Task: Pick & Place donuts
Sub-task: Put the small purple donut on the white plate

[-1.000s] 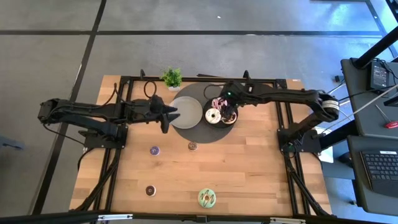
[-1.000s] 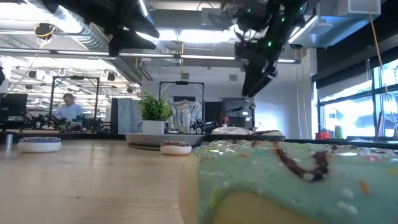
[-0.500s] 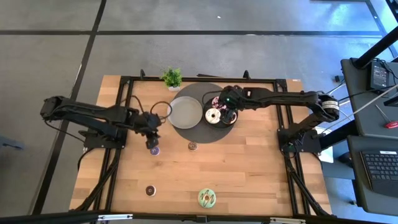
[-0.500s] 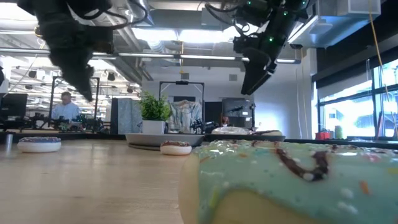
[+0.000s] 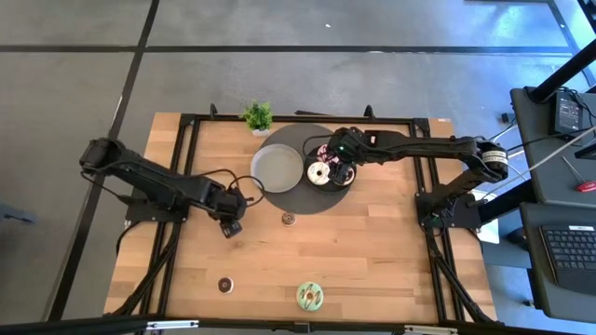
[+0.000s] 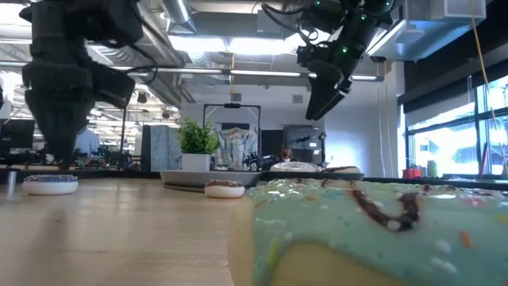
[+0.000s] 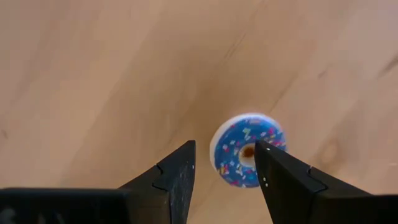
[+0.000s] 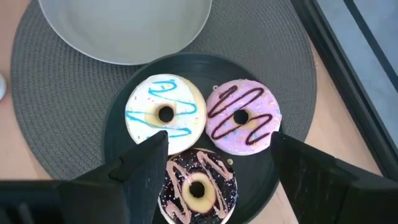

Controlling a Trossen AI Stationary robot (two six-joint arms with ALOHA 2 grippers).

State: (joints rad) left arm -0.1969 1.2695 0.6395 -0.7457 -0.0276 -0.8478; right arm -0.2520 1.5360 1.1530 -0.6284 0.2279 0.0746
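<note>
My left gripper is open and points down over the tiny purple-blue sprinkled donut, which lies flat on the wood; its fingers stand on either side, just above it. In the low view the same gripper hangs over that donut. My right gripper is open above the dark plate holding the white, pink and chocolate donuts. The green donut, the tiny brown one and the tiny dark one lie on the table.
An empty grey plate sits beside the dark plate on a round dark mat. A small potted plant stands at the far edge. Black frame rails run along the table's left and right sides. Bare wood lies between the mat and the near edge.
My left gripper has swung from beside the grey plate toward the near edge, tipped to point downward, and come down over the tiny purple-blue donut. The donuts have stayed where they were.
</note>
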